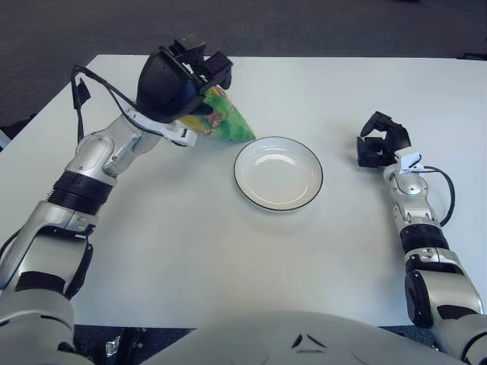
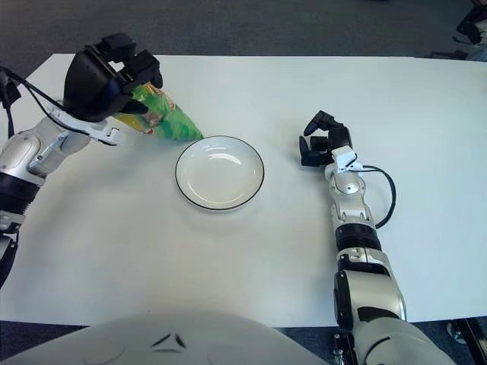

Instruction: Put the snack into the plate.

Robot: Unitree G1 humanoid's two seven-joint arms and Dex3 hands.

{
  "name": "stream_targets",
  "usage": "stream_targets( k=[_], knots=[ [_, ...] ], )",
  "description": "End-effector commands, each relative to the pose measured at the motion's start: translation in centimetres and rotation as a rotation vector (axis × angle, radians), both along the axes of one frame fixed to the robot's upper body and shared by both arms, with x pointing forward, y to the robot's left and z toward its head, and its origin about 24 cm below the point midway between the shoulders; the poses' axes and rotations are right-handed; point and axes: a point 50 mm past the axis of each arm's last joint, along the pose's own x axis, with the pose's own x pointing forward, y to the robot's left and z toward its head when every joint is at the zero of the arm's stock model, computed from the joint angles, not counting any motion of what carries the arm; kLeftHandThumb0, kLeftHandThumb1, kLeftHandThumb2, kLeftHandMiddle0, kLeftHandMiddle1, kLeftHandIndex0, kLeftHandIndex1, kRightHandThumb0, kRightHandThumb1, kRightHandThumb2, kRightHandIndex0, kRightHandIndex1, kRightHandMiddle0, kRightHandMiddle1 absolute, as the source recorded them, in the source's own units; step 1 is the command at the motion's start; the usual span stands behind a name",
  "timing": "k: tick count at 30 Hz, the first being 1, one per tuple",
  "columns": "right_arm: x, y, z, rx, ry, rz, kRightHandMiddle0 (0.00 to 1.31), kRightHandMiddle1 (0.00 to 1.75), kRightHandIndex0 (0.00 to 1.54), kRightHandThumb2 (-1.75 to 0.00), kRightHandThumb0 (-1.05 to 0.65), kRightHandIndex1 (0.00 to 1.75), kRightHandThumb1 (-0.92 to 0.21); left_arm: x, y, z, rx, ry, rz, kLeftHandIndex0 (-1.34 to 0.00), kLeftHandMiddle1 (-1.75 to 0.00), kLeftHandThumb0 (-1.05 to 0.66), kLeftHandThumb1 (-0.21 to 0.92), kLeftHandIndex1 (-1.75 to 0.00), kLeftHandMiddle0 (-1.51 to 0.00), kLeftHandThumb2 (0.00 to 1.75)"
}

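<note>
A green snack bag [image 1: 225,122] hangs above the table, gripped by my left hand [image 1: 183,80], whose fingers are shut on its top end. The bag tilts down to the right, its lower corner just left of and above the rim of the white plate [image 1: 278,198]. The plate has a dark rim and sits at the table's middle with nothing in it. My right hand [image 1: 380,141] shows to the right of the plate with its fingers curled, holding nothing.
The white table [image 1: 228,251] spreads around the plate. Dark carpet lies beyond the far edge. A black cable loops from my left wrist [image 1: 84,84], and another runs by my right forearm [image 1: 445,194].
</note>
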Motion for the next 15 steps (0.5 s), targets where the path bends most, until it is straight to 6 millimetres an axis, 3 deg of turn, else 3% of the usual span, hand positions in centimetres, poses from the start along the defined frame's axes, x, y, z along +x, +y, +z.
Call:
stream_targets(
  k=[1, 5, 15],
  knots=[
    [-1.8, 0.2, -4.0, 0.03, 0.163, -0.011, 0.7, 1.75, 1.32, -1.44, -0.53, 1.75, -0.22, 0.0, -1.2, 0.2, -0.012, -0.017, -0.057, -0.65, -1.64, 0.0, -0.04, -1.75, -0.91, 1.69],
    [-1.8, 0.3, -4.0, 0.033, 0.163, -0.01, 0.7, 1.75, 1.33, -1.44, -0.53, 1.75, -0.22, -0.6, -3.0, 0.1, -0.044, -0.047, -0.153, -0.65, -1.63, 0.0, -0.04, -1.75, -0.91, 1.68],
    [-1.8, 0.4, -4.0, 0.035, 0.16, -0.007, 0.7, 1.75, 1.33, -1.44, -0.53, 1.75, -0.21, -1.3, -4.2, 1.1, -0.021, -0.105, -0.233, -0.62, -1.63, 0.0, 0.0, -1.75, -0.89, 1.64]
  ],
)
